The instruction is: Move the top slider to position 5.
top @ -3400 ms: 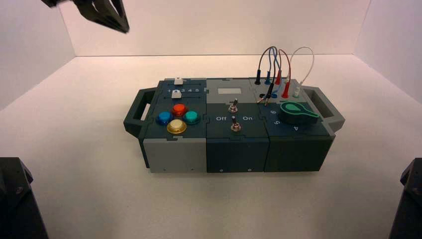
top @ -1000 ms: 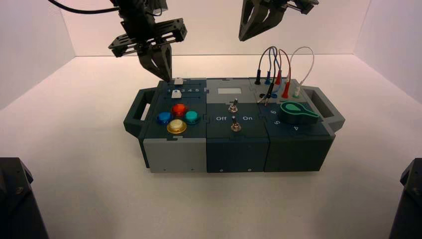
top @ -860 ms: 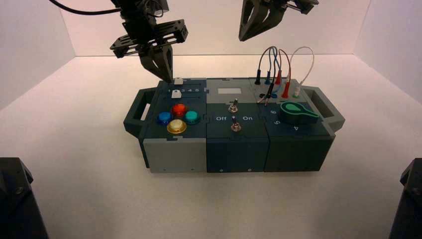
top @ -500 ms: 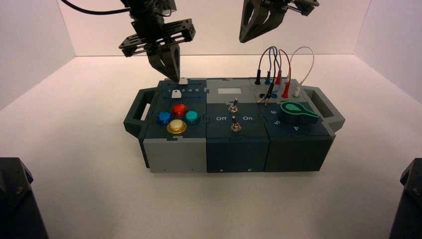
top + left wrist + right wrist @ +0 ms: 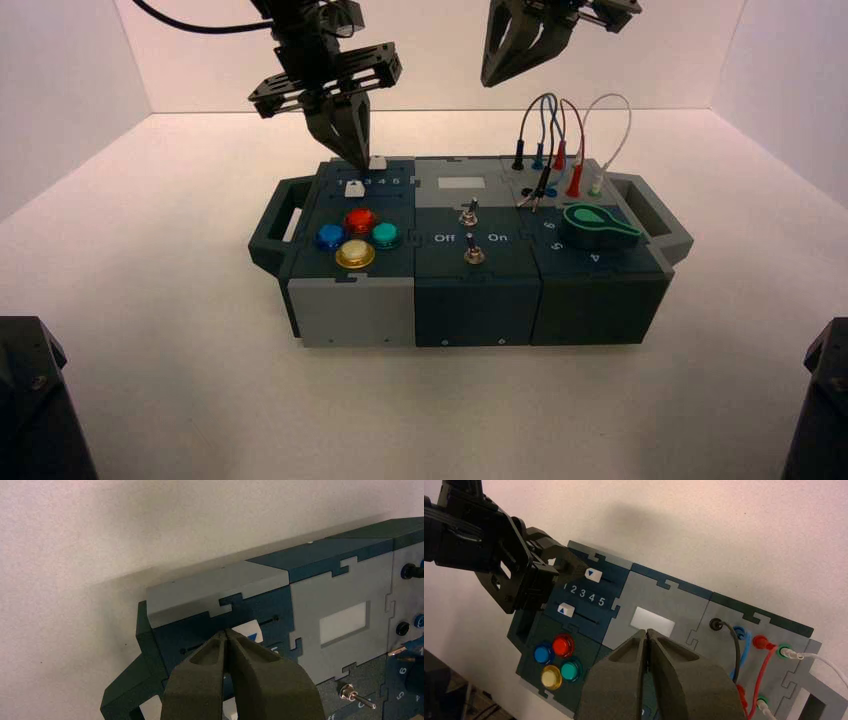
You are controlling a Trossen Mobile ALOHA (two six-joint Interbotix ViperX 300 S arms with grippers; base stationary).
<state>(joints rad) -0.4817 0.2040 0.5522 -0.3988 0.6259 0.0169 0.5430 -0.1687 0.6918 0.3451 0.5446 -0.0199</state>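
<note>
The top slider (image 5: 377,162) is a small white cap on the back row of the box's (image 5: 350,310) left panel. My left gripper (image 5: 362,160) is shut, and its tip rests against the cap's left side. In the left wrist view the cap (image 5: 248,631) shows just past the closed left gripper (image 5: 226,632). The right wrist view shows the top slider (image 5: 594,575) about level with the middle of the printed row, short of position 5 (image 5: 601,600). The lower twin cap (image 5: 566,610) sits near 2. My right gripper (image 5: 490,78) hangs shut above the box's back edge.
Red (image 5: 359,220), blue (image 5: 328,237), teal (image 5: 386,235) and yellow (image 5: 354,254) buttons lie in front of the sliders. Two toggle switches (image 5: 470,235) stand mid-box. A green knob (image 5: 597,226) and plugged wires (image 5: 560,140) fill the right end. Handles (image 5: 275,225) stick out at both ends.
My left gripper came down behind the box and moved to the right, pushing the top slider cap rightward along its track. The right gripper entered earlier and has held still over the last second.
</note>
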